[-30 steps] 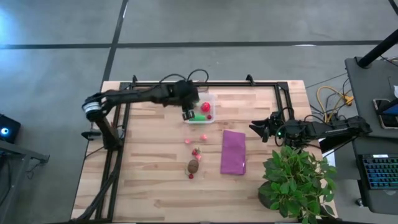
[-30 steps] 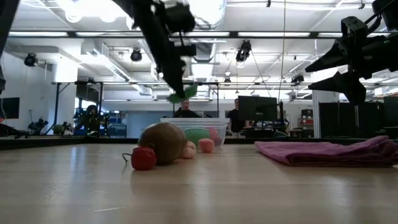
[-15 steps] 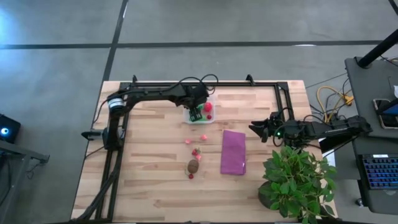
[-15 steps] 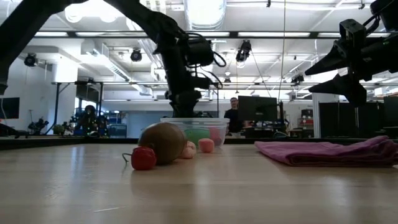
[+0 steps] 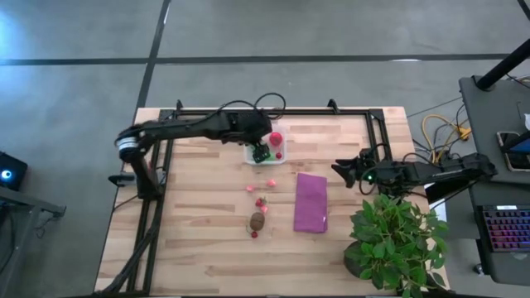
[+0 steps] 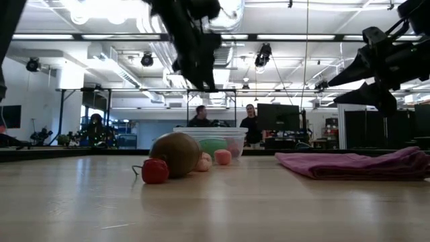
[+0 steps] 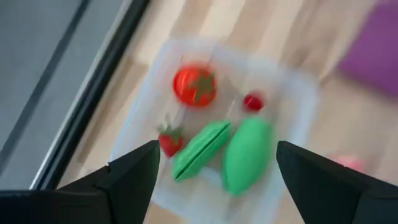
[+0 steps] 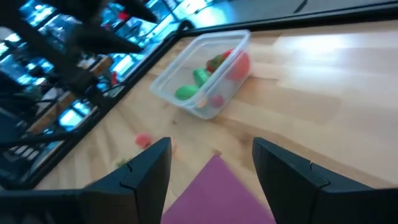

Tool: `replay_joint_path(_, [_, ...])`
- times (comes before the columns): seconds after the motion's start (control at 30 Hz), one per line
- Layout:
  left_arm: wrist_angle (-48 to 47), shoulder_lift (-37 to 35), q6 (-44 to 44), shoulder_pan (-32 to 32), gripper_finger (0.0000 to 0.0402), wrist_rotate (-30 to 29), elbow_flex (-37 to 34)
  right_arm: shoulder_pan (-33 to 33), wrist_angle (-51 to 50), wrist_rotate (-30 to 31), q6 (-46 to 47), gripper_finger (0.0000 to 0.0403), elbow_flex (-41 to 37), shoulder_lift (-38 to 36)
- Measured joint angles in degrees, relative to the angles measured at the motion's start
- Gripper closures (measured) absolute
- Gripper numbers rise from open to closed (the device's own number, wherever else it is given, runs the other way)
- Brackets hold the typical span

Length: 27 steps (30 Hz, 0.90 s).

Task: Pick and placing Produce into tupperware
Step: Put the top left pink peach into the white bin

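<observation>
The clear square tupperware (image 5: 284, 159) stands at the table's far middle. In it lie a red tomato (image 7: 194, 86), a small strawberry (image 7: 169, 142), a tiny red bit (image 7: 252, 101), a green pod (image 7: 200, 149) and a fatter green piece (image 7: 247, 154). My left gripper (image 5: 261, 149) hangs open above it (image 7: 217, 152), with nothing between its fingers. More produce lies on the table: pink bits (image 5: 271, 183), a strawberry (image 5: 262, 201), a brown oval (image 5: 257, 221) and a small red piece (image 5: 254, 234). My right gripper (image 5: 339, 170) waits open (image 8: 211, 162) at the right, above the table.
A purple cloth (image 5: 310, 201) lies flat to the right of the loose produce. A potted plant (image 5: 397, 240) stands at the near right corner. A black frame (image 5: 273, 110) runs along the far edge and down the left side. People stand in the room beyond the table.
My left gripper, carrying a green piece, went toward the table's right over the tupperware and dipped down to it. It opened and let the piece go, and then rose. The green piece now lies inside the tupperware.
</observation>
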Motion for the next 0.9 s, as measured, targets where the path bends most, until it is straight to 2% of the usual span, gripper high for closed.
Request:
replay_joint_path(0.2, [1.5, -7.9, -7.5, -4.5, 0.0095, 0.0, -0.4, 0.0, 0.1, 4.5, 0.0, 0.0186, 0.0, 1.3])
replay_joint_path(0.33, [1.4, -10.5, -7.9, -7.6, 0.0095, 1.4, -0.4, 0.0, 0.0, 5.4, 0.0, 0.0186, 0.0, 1.7])
replay_joint_path(0.4, [-0.2, -10.7, -8.1, -9.0, 0.0095, 5.6, -0.5, 0.0, 0.1, 5.4, 0.0, 0.0186, 0.0, 1.6])
replay_joint_path(0.5, [-2.2, -9.9, -13.7, -10.8, 0.0095, 10.3, -0.7, 0.0, 0.1, 5.4, 0.0, 0.0186, 0.0, 1.5])
replay_joint_path(0.8, [-4.4, -8.9, -31.5, -17.4, 0.0095, 12.9, -7.3, 0.0, 0.2, 4.9, 1.1, 0.0186, 0.0, 1.6])
replay_joint_path(0.9, [-4.4, -9.1, -36.7, -19.3, 0.0095, 15.5, -9.1, 0.0, 0.2, 4.9, 1.1, 0.0186, 0.0, 1.5])
